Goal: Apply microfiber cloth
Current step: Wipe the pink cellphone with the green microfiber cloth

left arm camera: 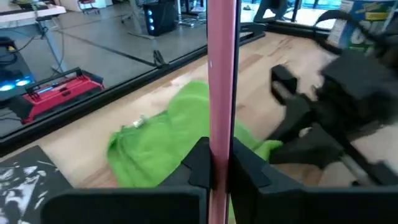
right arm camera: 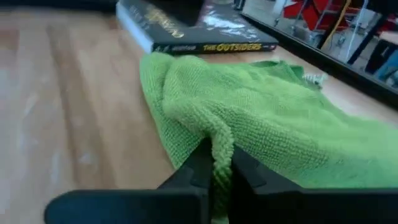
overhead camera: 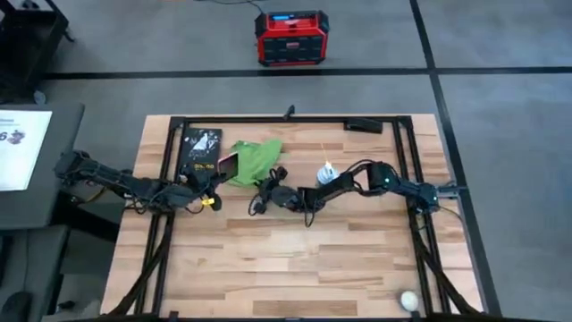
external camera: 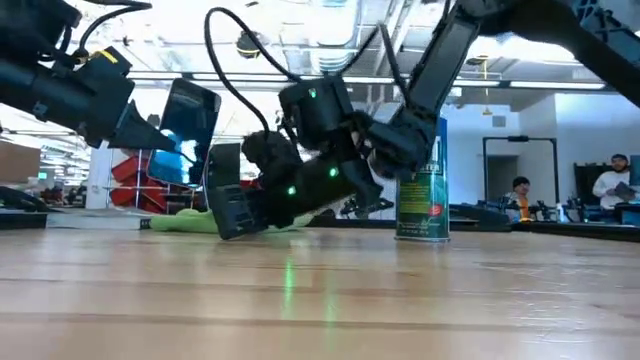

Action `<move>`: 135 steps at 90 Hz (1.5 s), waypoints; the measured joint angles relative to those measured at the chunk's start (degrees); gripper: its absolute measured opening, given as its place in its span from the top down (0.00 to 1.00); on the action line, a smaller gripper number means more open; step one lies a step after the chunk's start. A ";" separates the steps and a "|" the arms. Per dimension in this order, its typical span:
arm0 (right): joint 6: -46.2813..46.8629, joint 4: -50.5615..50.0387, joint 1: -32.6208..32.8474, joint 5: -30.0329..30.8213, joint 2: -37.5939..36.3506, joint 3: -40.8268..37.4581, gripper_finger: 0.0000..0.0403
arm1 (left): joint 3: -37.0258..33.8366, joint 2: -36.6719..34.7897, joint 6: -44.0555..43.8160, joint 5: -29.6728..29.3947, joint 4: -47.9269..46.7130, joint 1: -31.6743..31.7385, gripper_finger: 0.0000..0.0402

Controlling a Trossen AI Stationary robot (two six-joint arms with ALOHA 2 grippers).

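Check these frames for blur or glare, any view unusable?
Left wrist view: the right tool is smeared by blur, the phone sharp. Low view: bright ceiling lights backlight the arms into silhouettes. Right wrist view: the green cloth is crisp. All usable.

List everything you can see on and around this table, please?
microfiber cloth: one, lime green, far middle of table, beside the book
book: one, black with yellow lettering, far left of table
phone: one, pink edge, held upright
spray can: one, green label, standing right of cloth
ball: one, pale, near right corner
box: one, red, floor beyond table
left gripper: shut on phone
right gripper: shut on cloth edge
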 joint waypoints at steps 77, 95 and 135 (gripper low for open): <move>-10.66 -20.34 12.80 11.08 -27.12 0.18 1.00 | 0.07 1.07 3.18 17.91 17.00 0.26 0.99; -15.54 -12.29 12.98 10.52 -27.10 0.18 1.00 | 0.09 5.60 -0.09 18.03 17.39 0.26 0.99; -19.77 -1.78 8.24 7.47 -27.10 0.25 1.00 | 0.13 27.33 0.26 16.44 45.20 -1.71 0.99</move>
